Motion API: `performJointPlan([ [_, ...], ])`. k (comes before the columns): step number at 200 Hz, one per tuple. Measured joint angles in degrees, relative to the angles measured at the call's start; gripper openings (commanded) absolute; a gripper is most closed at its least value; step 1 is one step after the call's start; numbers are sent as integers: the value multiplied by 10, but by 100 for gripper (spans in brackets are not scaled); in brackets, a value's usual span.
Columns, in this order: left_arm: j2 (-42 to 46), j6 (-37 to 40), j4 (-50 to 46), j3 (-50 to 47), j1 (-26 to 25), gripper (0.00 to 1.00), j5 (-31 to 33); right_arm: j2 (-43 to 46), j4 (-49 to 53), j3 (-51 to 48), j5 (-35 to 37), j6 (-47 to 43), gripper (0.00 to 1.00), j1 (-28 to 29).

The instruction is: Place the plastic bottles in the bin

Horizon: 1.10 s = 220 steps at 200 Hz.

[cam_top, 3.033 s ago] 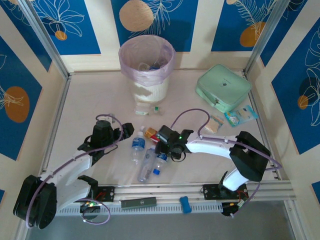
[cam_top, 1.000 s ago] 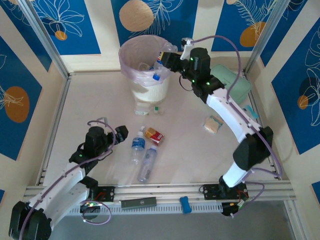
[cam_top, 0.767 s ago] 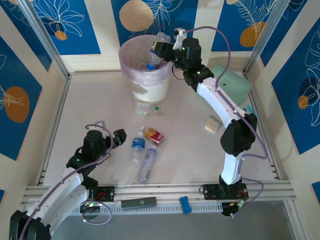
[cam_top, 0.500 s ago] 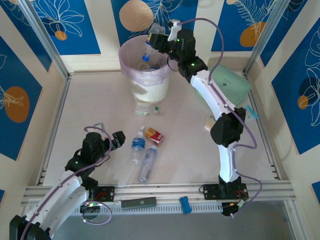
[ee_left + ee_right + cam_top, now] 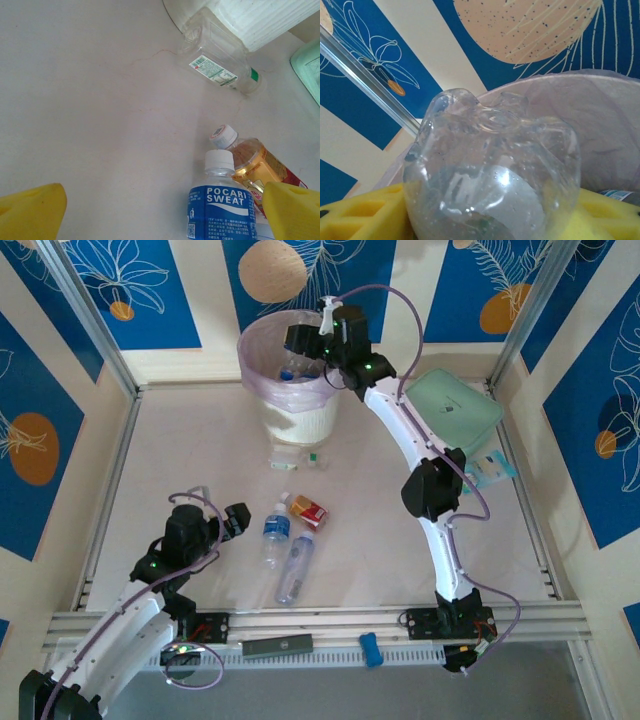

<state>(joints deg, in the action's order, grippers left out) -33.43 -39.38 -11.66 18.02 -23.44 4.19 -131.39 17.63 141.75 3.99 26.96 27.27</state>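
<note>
My right gripper [image 5: 300,340] hangs over the bin [image 5: 300,422], a white bucket lined with a pink bag. It is opening to let go of a clear plastic bottle [image 5: 492,172], whose dimpled base fills the space between the yellow fingers [image 5: 357,215]. The bag's rim [image 5: 600,97] lies just behind. My left gripper [image 5: 236,519] hovers low over the table, open, with nothing in it. Just right of it lie a blue-labelled bottle [image 5: 275,530] [image 5: 222,210], a red-labelled bottle [image 5: 310,510] [image 5: 257,167] and a clear bottle [image 5: 295,565]. A flattened clear bottle [image 5: 287,460] [image 5: 215,60] lies at the bin's foot.
A mint green zip pouch [image 5: 447,415] sits at the back right, with small packets [image 5: 490,470] beside it. Metal frame posts and blue-patterned walls close in the table. A black bar [image 5: 275,645] and a blue piece [image 5: 371,648] lie on the front rail.
My right arm has risen from the table and moved back over the bin, carrying the clear bottle with it. The left arm drew back slightly, then stayed still. The other bottles on the table have not moved.
</note>
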Motion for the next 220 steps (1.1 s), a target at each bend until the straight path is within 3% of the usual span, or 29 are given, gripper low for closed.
performJointPlan([
  [58, -6, -2, 0, 0, 0, 100, 0, 14, 35, 44, -2, -12, 76, -3],
  [85, -25, -2, 2, 0, 0, 100, -1, 63, 46, -7, -2, -18, 77, -4],
  [154, -80, -4, 22, 19, -4, 100, -24, 350, -72, -432, -10, -14, 81, -4],
  [194, -120, -6, 22, 35, -35, 100, -46, 470, -115, -647, 5, 16, 100, -1],
  [220, -146, -6, 16, 41, -64, 100, -48, 524, -123, -760, 32, 36, 99, 10],
])
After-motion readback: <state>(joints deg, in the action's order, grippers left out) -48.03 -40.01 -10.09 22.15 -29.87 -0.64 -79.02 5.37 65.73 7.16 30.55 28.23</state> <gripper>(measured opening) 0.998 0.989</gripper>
